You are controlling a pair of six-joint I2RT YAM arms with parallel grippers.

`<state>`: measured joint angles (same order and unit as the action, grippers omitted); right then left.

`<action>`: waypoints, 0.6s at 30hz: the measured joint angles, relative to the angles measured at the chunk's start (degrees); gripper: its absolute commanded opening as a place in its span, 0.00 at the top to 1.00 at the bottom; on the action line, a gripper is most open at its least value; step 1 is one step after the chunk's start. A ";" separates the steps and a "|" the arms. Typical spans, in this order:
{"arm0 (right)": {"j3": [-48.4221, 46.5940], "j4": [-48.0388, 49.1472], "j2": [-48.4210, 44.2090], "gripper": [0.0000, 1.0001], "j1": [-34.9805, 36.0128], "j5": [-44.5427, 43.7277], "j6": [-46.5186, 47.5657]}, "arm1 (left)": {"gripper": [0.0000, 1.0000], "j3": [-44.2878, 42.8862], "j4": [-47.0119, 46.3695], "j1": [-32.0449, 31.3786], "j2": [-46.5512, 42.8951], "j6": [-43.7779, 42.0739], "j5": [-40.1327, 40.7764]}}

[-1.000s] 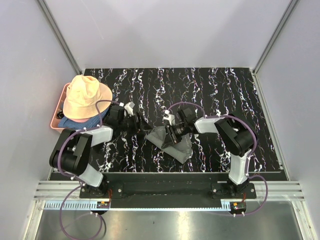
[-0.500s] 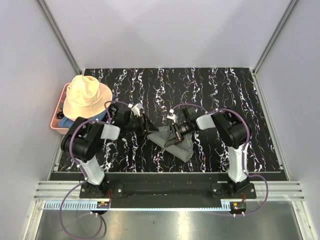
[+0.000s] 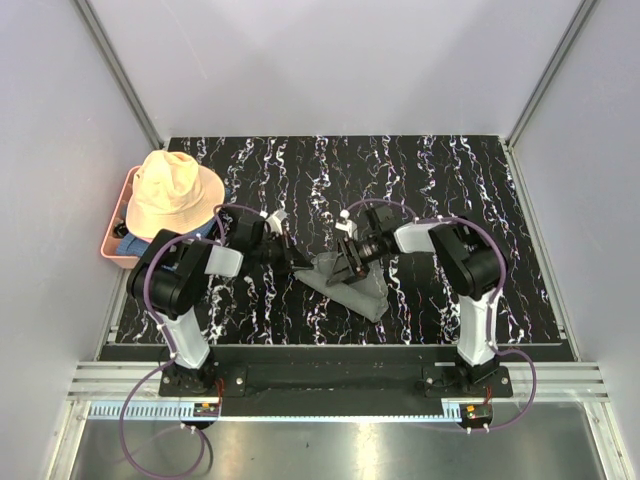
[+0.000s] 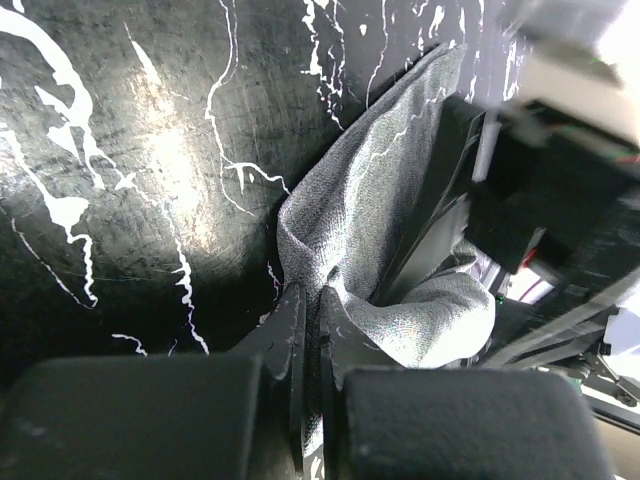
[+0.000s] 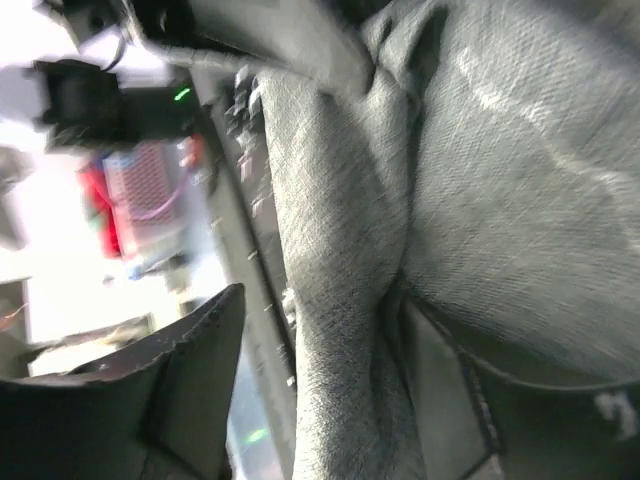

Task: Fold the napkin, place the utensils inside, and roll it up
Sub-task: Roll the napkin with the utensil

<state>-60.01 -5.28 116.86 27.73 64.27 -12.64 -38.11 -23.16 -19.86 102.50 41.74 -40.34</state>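
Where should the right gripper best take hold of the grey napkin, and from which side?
Probably the raised ridge of the napkin between the open fingers of the right gripper, coming from the right. The left gripper pinches the other end, so this fold stands up, thin enough to pinch.

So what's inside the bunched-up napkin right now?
Only grey folds of the napkin show, one edge pinched by the left gripper. No utensil is visible; the layers hide anything within.
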 measured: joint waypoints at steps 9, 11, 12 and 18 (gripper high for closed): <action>-1.42 -7.93 -18.36 0.23 3.93 -29.66 6.60 | 1.00 -5.14 11.34 -0.35 0.00 -2.23 1.20; -1.49 -8.07 -22.10 0.23 9.68 -38.36 9.05 | 1.00 -5.90 13.05 -0.35 0.00 -2.49 1.42; -1.49 -8.02 -22.95 0.23 12.33 -41.44 10.05 | 1.00 -6.14 13.60 -0.35 0.00 -2.56 1.51; -0.35 -8.15 -23.30 0.28 25.20 -58.84 15.37 | 1.00 -7.34 16.87 -0.39 0.00 -2.93 1.81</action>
<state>-60.36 -13.43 93.56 52.93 5.43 2.72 -45.45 -6.28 -20.25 102.50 38.81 -38.52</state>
